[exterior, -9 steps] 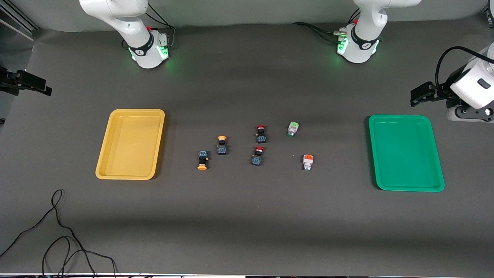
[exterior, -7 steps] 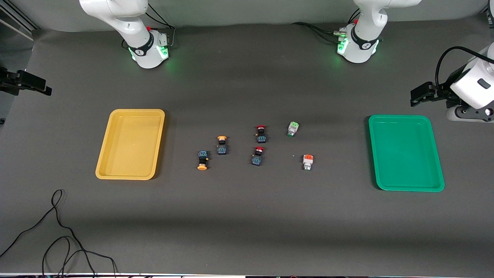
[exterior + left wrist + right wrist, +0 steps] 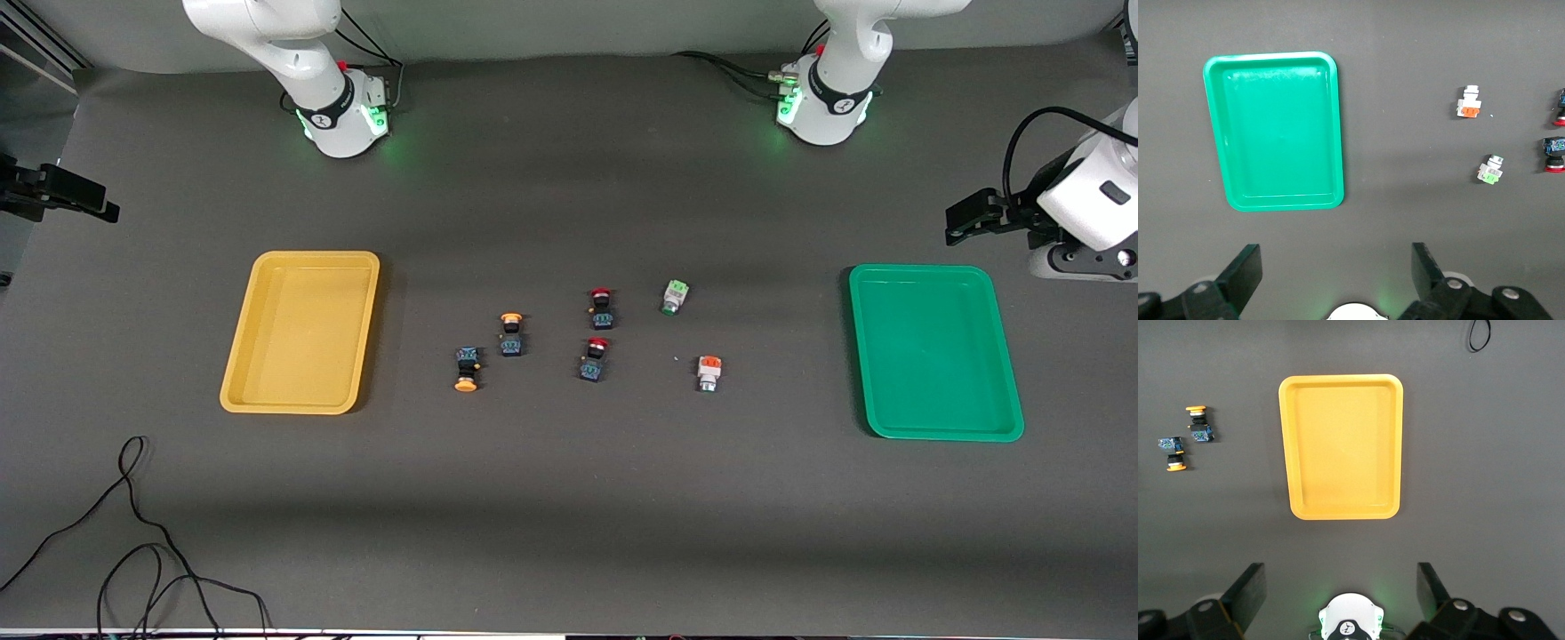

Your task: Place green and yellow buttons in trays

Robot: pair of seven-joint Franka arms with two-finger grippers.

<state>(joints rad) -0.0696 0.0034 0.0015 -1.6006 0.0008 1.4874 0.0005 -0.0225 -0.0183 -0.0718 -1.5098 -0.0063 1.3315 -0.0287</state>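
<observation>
The yellow tray [image 3: 302, 332] lies empty toward the right arm's end and the green tray [image 3: 933, 351] lies empty toward the left arm's end. Between them lie two yellow-capped buttons [image 3: 510, 333] [image 3: 467, 369], a green-block button [image 3: 674, 296] and an orange-block button [image 3: 708, 372]. My left gripper [image 3: 1333, 250] is open and empty, high over the table near its base, with the green tray [image 3: 1271, 130] in its view. My right gripper [image 3: 1339, 568] is open and empty, high near its base, with the yellow tray [image 3: 1341, 447] in its view. Both arms wait.
Two red-capped buttons [image 3: 602, 307] [image 3: 594, 358] lie among the others. A black cable [image 3: 133, 533] trails near the front corner at the right arm's end. My white arms stand along the table's back edge.
</observation>
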